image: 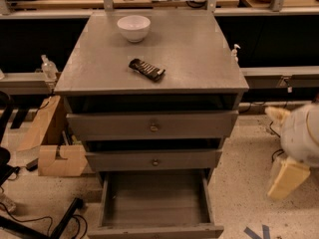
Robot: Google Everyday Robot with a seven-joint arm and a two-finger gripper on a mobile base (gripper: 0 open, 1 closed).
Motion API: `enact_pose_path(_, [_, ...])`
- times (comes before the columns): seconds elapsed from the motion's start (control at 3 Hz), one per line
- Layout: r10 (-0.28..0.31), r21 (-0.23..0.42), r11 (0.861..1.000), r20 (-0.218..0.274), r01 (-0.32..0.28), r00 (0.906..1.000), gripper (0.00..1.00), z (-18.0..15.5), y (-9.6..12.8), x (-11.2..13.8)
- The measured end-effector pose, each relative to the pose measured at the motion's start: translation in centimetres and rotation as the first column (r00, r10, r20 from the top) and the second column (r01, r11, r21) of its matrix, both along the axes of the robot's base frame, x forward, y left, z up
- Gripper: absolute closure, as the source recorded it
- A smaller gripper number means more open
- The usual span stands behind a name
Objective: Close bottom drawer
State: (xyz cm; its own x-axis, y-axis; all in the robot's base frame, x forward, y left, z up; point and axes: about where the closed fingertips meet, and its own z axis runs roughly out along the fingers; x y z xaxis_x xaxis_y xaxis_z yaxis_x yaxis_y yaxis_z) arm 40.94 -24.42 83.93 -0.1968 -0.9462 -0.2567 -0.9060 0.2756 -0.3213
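The bottom drawer point(155, 198) of the grey cabinet is pulled far out, and its plain grey box is empty. Its thin front panel point(155, 231) sits at the frame's lower edge, with the knob cut off from view. The middle drawer point(154, 161) and the top drawer point(152, 126) stand slightly out, each with a small round knob. My gripper point(285, 177) is at the far right, low beside the cabinet, at about the height of the bottom drawer and apart from it. The white arm casing point(301, 133) is above it.
A white bowl point(133, 27) and a dark snack bar point(147, 69) lie on the cabinet top point(199, 49). A cardboard box point(52, 148) stands on the floor to the left. Dark cables and a dark base point(30, 218) are at the lower left. Workbenches run behind.
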Motion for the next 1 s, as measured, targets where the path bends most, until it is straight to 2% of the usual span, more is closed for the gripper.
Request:
enact_pose_path(0.33, [0.056, -0.002, 0.998, 0.029, -0.056, 0.998, 0.0, -7.1, -1.2, -0.7])
enact_pose_path(0.67, [0.064, -0.002, 0.998, 0.078, -0.064, 0.9949, 0.0, -11.9, -1.8, 0.4])
enact_pose_path(1.0, [0.022, 0.017, 1.0, 0.17, -0.026, 0.9852, 0.0, -15.7, -1.8, 2.4])
